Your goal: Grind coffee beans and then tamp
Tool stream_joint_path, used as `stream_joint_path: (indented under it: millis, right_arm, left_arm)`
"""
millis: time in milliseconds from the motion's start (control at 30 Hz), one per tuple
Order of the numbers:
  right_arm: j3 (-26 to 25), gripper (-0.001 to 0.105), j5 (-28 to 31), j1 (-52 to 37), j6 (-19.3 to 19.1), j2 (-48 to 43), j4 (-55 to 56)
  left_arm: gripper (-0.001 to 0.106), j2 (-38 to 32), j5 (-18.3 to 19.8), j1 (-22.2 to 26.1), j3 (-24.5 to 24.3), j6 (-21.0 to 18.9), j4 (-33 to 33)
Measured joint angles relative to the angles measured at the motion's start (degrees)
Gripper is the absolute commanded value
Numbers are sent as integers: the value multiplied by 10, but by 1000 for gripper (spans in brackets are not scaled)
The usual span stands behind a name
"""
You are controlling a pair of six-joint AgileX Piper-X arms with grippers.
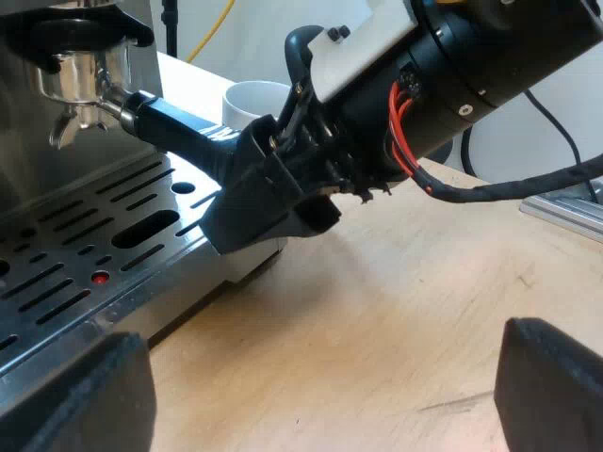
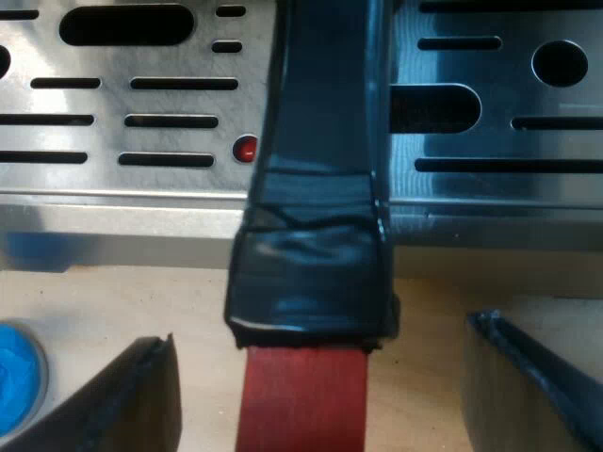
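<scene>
The metal holder sits up under the espresso machine's front, above the drip tray. Its dark handle sticks out toward the right gripper, which is around the handle's far end. In the right wrist view the dark handle and its red end lie between the fingers of my right gripper. Those fingers are open, with a gap on each side of the handle. My left gripper is open over the bare wooden table near the tray's edge, holding nothing.
A white mug stands beyond the handle, beside the machine. A blue tamper rests on the table below the tray's edge, close to one right finger. A small red dot marks the slotted tray.
</scene>
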Motion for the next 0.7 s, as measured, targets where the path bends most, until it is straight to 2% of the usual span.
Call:
stream_joint_path:
  millis: [700]
  right_arm:
    - [0,63,-2,0,0,23,-15]
  left_arm:
    - [85,0,0,0,0,0,0]
